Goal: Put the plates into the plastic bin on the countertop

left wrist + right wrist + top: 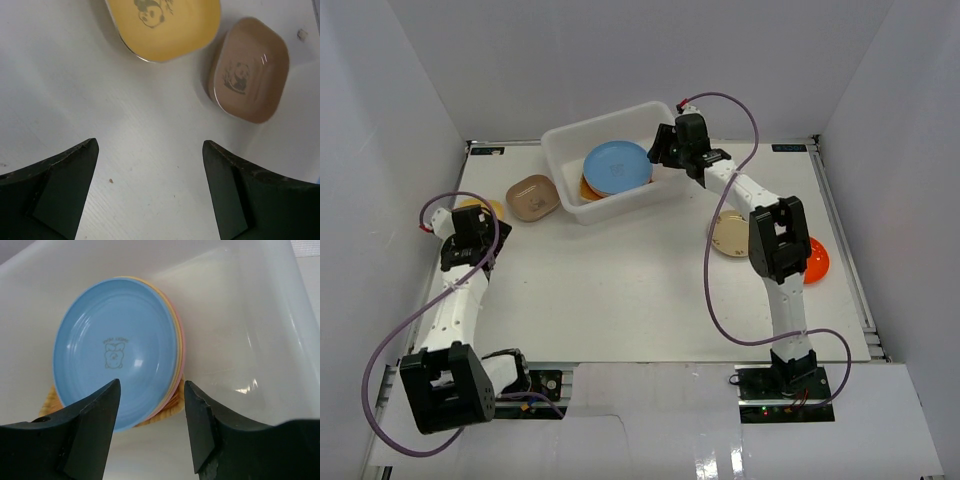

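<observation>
The white plastic bin [570, 140] stands at the back of the countertop [620, 290]. In it a round blue plate [617, 166] tops a stack of pink and yellow plates on a wicker plate [170, 407]. My right gripper [665, 150] hangs open and empty over the bin's right end, above the blue plate [115, 347]. A squarish brown plate [532, 197] and a yellow plate [480, 207] lie at the left. My left gripper [470, 225] is open and empty just short of the yellow plate [165, 25] and the brown plate [250, 70]. A tan plate [730, 235] and an orange plate [815, 260] lie under the right arm.
White walls close in the countertop on the left, back and right. The bin wall [280, 340] rises close to the right of my right gripper. Purple cables loop beside both arms.
</observation>
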{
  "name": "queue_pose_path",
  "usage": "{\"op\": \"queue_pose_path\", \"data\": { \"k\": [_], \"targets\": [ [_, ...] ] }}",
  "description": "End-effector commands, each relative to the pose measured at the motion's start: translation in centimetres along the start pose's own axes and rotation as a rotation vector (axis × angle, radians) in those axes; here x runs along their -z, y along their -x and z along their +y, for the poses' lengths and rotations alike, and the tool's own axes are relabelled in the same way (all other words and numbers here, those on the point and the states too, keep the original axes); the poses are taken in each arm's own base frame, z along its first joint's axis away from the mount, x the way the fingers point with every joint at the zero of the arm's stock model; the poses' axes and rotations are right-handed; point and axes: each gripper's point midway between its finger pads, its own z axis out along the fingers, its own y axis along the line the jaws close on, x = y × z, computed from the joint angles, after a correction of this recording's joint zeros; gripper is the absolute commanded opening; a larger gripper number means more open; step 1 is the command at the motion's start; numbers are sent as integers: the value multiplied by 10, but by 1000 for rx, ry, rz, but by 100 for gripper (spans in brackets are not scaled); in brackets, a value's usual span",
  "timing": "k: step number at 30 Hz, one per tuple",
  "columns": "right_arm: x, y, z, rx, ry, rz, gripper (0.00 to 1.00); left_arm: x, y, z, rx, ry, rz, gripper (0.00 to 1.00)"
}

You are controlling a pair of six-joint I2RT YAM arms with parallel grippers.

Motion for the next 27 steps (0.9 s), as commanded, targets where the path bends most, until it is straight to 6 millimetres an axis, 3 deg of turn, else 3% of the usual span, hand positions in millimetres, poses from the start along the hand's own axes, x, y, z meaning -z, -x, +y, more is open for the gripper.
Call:
{"op": "queue_pose_path", "data": {
  "k": [1,4,6,7,8,9,10,12,15,19,22,24,25,27],
  "targets": [
    [59,65,57,31,196,-132,60,-14,14,2,106,-22,4,96],
    [101,61,76,51,318,-137,61,-36,17,17,150,24,27,96],
    [133,48,87,66,400,-133,59,-48,28,19,180,29,18,96],
    [142,39,92,76,429,-124,59,-60,23,25,183,62,44,96],
    [164,46,101,94,469,-164,59,-66,29,24,202,59,48,95],
    [167,20,97,96,486,-112,59,-72,31,22,212,50,53,94],
    [185,17,106,109,519,-121,58,-85,25,28,217,75,83,93],
    [196,0,111,127,549,-101,58,-98,30,21,233,43,96,91],
    [210,-33,119,158,578,-50,57,-120,29,30,247,90,124,87],
    [223,-73,130,211,598,15,57,-132,32,29,255,88,106,82],
    [224,-89,128,220,598,44,57,-137,33,30,264,95,103,77],
    [222,-101,122,215,592,72,56,-141,31,33,258,108,110,65],
    [223,-103,121,212,591,77,56,-142,34,31,255,108,106,51],
    [224,-107,118,210,585,84,56,-142,33,33,248,119,112,32]
  ]
}}
